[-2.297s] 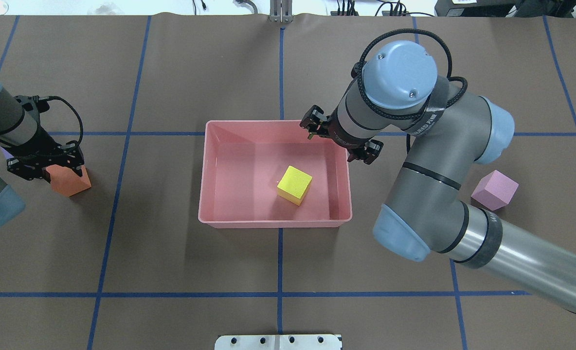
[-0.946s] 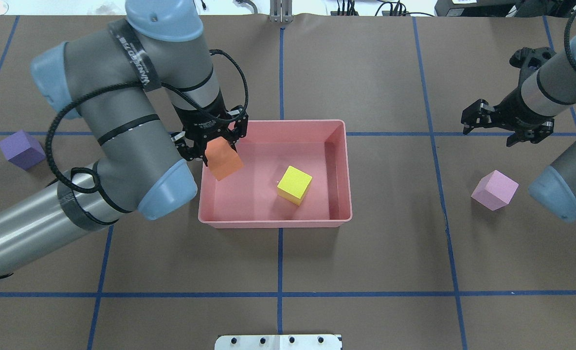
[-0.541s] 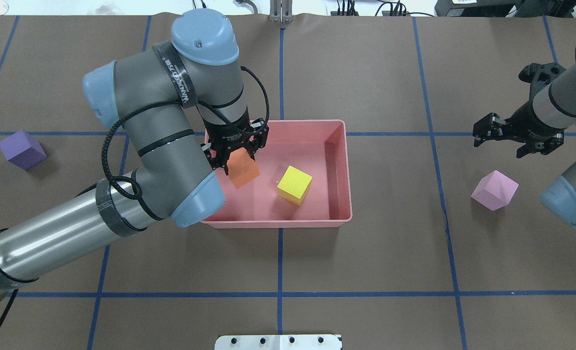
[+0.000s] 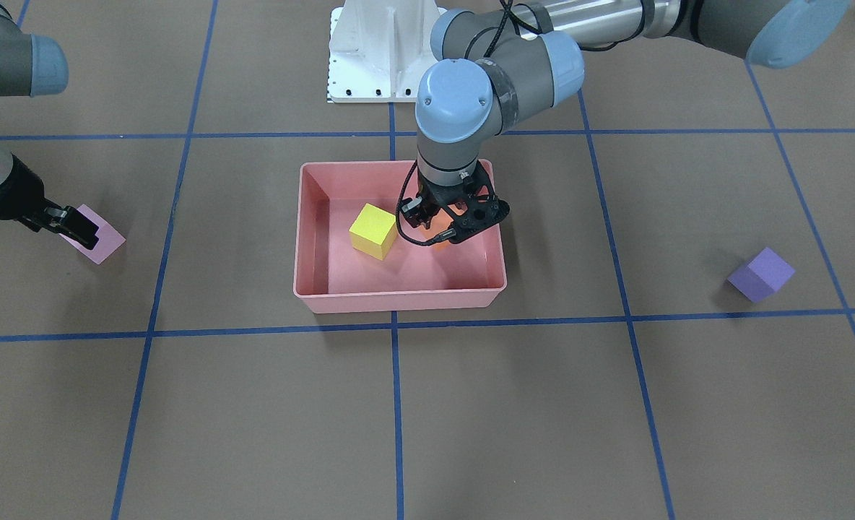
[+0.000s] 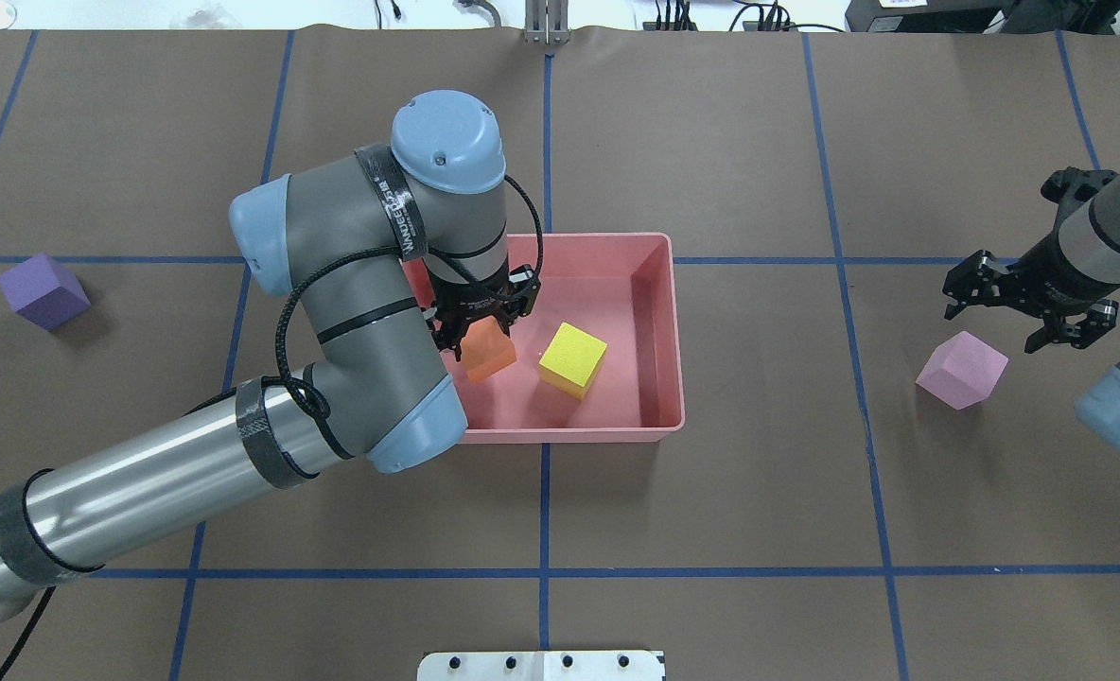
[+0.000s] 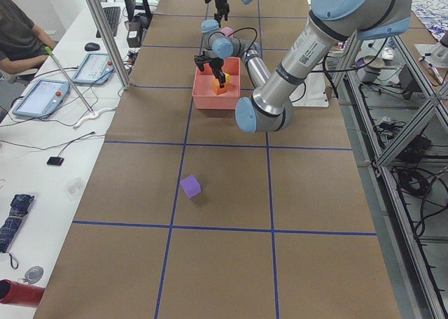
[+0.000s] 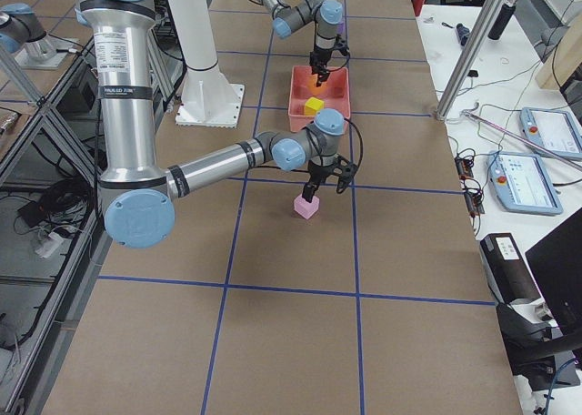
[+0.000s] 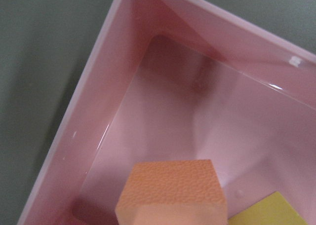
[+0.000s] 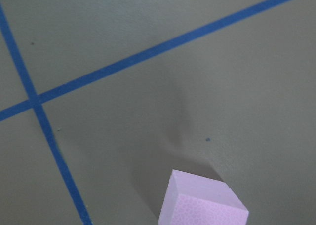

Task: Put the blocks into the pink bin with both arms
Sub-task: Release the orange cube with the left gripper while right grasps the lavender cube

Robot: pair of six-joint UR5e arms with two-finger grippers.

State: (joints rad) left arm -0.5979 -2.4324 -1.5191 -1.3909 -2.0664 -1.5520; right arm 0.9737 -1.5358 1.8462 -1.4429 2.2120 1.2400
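The left gripper [image 5: 481, 326] is clamped on the orange block [image 5: 491, 356], inside the bin [image 5: 675, 331] at the middle of the table [image 5: 711, 492]. The yellow block [image 5: 572, 359] already lies in the bin, just beside the orange one. The right gripper [image 5: 992, 326] is spread wide and empty, close over the pink block [image 5: 962, 370] near the table's right edge. The purple block [image 5: 44, 291] sits untouched near the left edge.

The risks:
- **Orange block:** if it is let go above the floor, it could bounce, tip against the yellow block, or land on top of it. The opening fingers could also knock the yellow block.
- **Pink block:** it sits turned at an angle to the right gripper's fingers. A descent without realigning could shove it aside or pinch a corner.

The overhead view shows both blocks in the bin, but the arm hides the bin's left wall. The front-facing view hides nearly all of the orange block behind the gripper. The left wrist view shows the orange block from above with the yellow corner beside it. No view shows whether the orange block touches the floor. The right wrist view shows the pink block at its lower edge and no fingers.
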